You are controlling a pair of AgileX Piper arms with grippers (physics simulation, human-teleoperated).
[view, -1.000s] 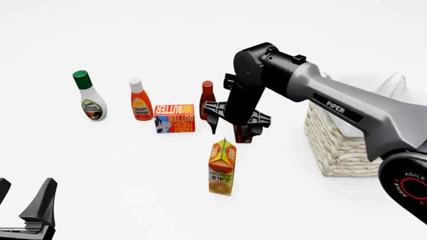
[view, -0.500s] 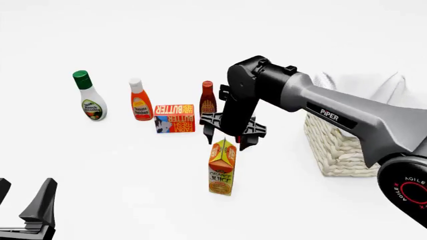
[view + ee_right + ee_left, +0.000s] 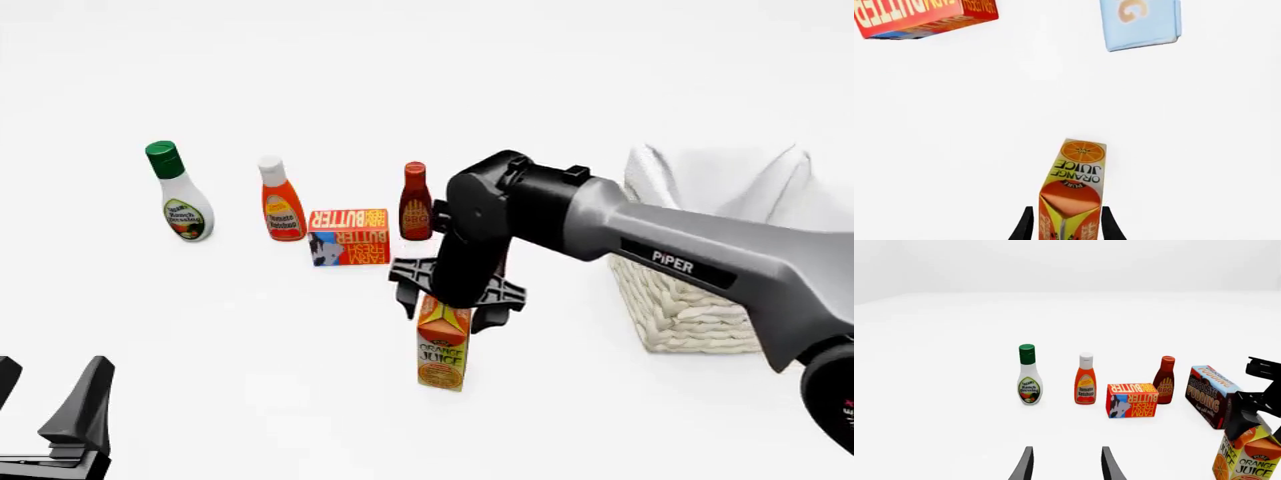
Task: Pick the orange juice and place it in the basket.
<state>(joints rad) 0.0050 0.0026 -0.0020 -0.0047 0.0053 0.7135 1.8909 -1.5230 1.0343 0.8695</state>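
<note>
The juice (image 3: 443, 347) stands upright on the table (image 3: 267, 330), approx. centre of the front view, well left of the basket (image 3: 694, 290). The right gripper (image 3: 447, 305) points down directly over the carton's gable top. In the right wrist view the two fingers (image 3: 1025, 223) flank the gable, one on each side, w/ the juice (image 3: 1071, 192) between them. Jaws are spread wider than the carton; contact w/ the carton sides cannot be confirmed, so the grip is not closed on it.

The left gripper (image 3: 54, 425) sits low at the near left corner of the front view, well apart from the juice. Its fingers (image 3: 1025, 465) are parted, nothing between them.

Behind the juice, l. to r.: ranch bottle (image 3: 176, 192), ketchup (image 3: 279, 199), butter box (image 3: 348, 236), BBQ bottle (image 3: 415, 202). The left wrist view also shows a pudding box (image 3: 1211, 396) beside the BBQ bottle.
</note>
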